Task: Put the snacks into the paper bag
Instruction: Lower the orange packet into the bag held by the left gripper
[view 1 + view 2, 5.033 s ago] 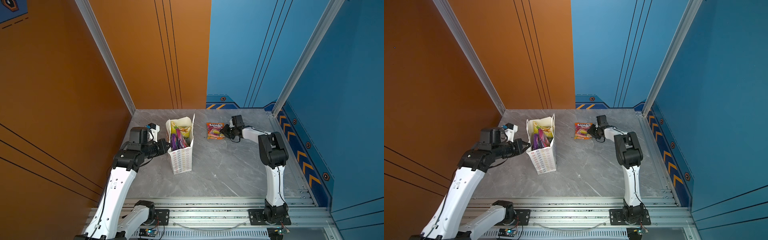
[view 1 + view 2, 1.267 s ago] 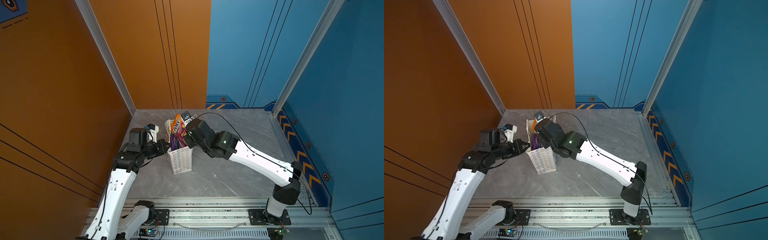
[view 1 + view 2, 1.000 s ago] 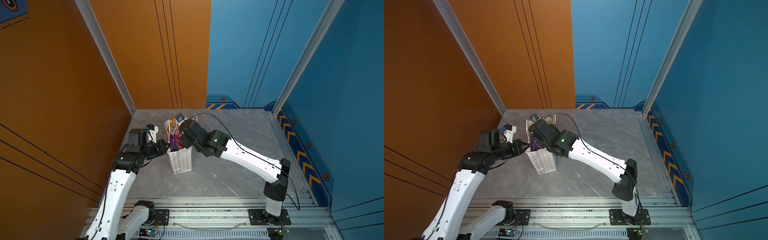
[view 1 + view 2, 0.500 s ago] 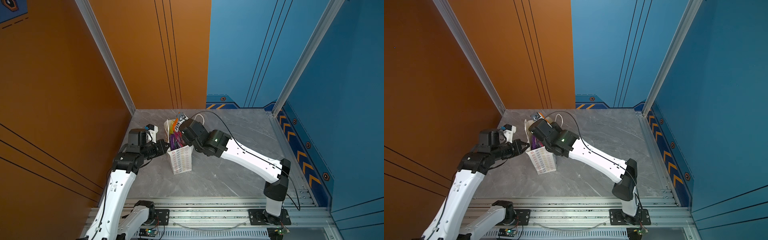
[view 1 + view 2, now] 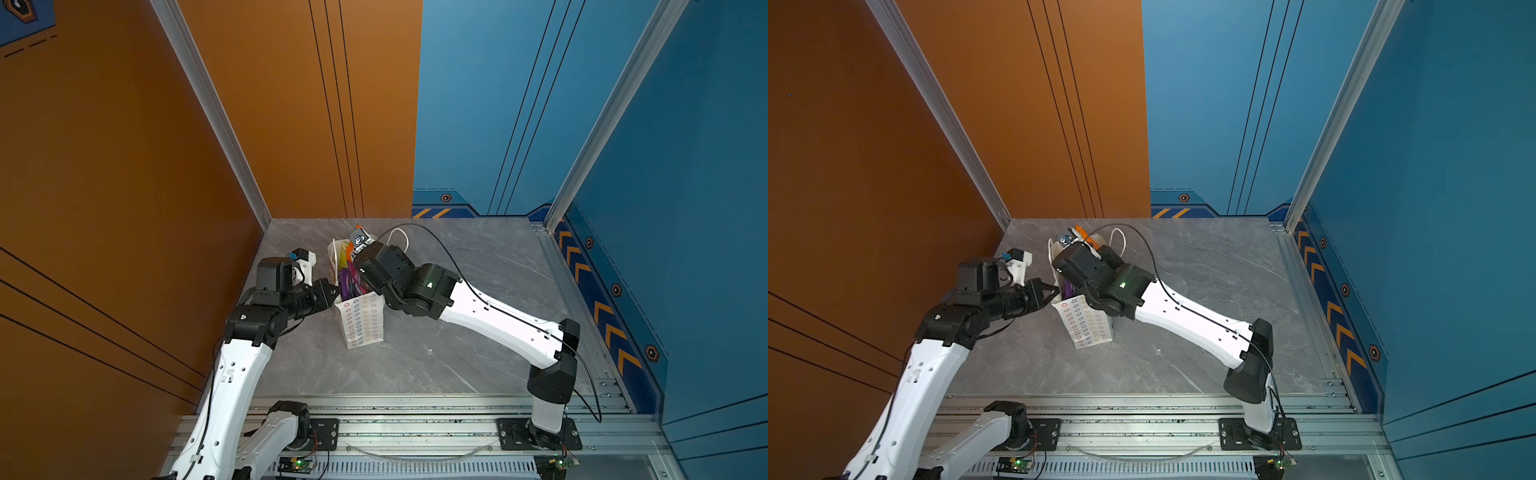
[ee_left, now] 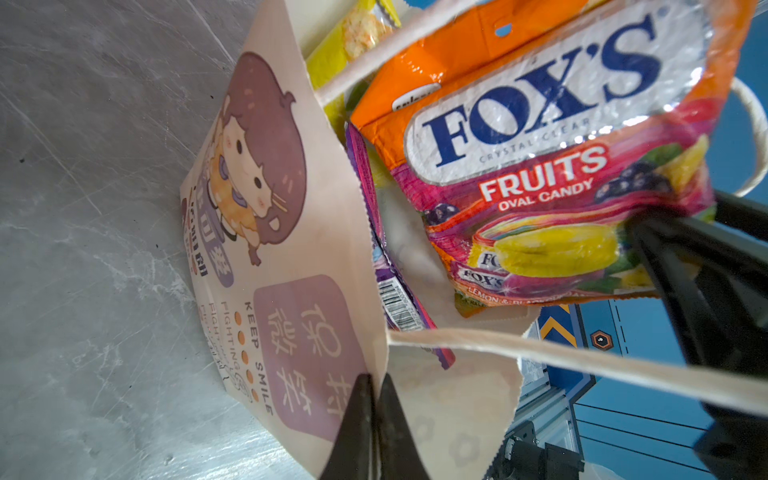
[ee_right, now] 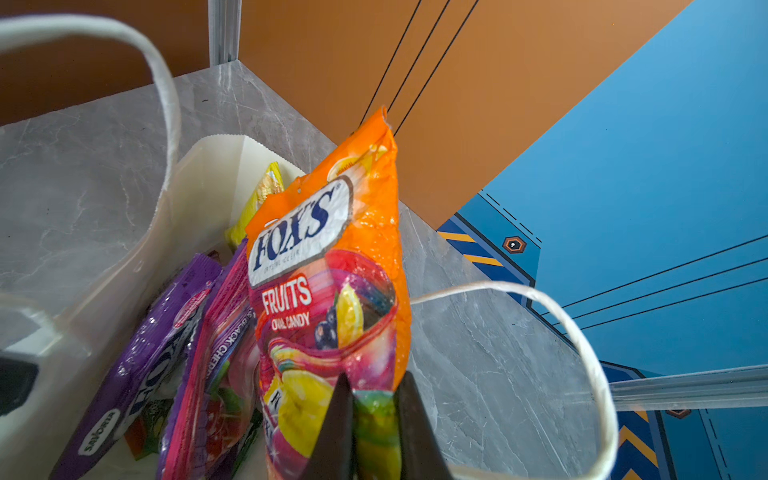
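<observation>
Left hand (image 6: 371, 419): jaws pinched together, forearm stretched level toward centre. Right hand (image 7: 372, 419): jaws clamped narrow, arm reaching across the middle, wrist angled down.

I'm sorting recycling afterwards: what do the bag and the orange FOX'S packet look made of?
The bag looks like matte white paper: a serrated cut rim, creased walls and flat printing; its handles look like twisted cord. The orange FOX'S packet looks like glossy plastic film, crinkled with bright glints, though a foil layer can't be ruled out.
</observation>
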### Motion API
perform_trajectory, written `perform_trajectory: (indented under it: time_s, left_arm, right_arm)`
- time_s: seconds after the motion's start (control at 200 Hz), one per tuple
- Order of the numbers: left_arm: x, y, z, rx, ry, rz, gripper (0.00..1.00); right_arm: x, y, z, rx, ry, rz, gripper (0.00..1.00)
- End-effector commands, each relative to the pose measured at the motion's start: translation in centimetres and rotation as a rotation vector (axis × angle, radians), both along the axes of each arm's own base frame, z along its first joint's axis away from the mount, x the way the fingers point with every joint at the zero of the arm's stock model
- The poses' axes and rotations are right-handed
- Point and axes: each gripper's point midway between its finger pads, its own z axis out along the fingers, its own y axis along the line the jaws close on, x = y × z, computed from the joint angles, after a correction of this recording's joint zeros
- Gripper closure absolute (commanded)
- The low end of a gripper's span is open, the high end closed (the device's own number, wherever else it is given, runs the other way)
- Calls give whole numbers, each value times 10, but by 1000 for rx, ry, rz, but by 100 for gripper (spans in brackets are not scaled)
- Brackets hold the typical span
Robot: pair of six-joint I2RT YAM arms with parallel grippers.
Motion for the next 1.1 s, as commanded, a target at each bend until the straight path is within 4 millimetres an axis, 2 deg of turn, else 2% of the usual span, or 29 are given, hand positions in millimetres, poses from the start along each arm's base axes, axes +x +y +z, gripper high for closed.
perform_trajectory:
  time_s: [0.0,0.325,0.47,0.581,0.746,0.941,1.096]
  left_arm:
    - [-3,0,2,-11,-11,-6,92]
    - [-3,0,2,-12,-11,-6,92]
    - [-3,0,1,-14,-7,-7,92]
    - [-4,0,2,-14,-11,-6,92]
    - [-3,1,0,-14,-6,-4,92]
    - [-3,1,0,-14,-7,-5,92]
    - [-3,1,0,-13,-6,-4,92]
  right_arm:
    - [-8,14,-16,-44,25,42,100]
    - [-19,37,-52,-27,142,106,100]
    - [-16,44,-70,4,215,123,100]
    - [-12,43,-74,53,272,126,100]
    - [-8,34,-53,149,309,133,100]
    - [-5,10,-13,254,290,108,100]
    - [-4,-6,-3,214,269,72,100]
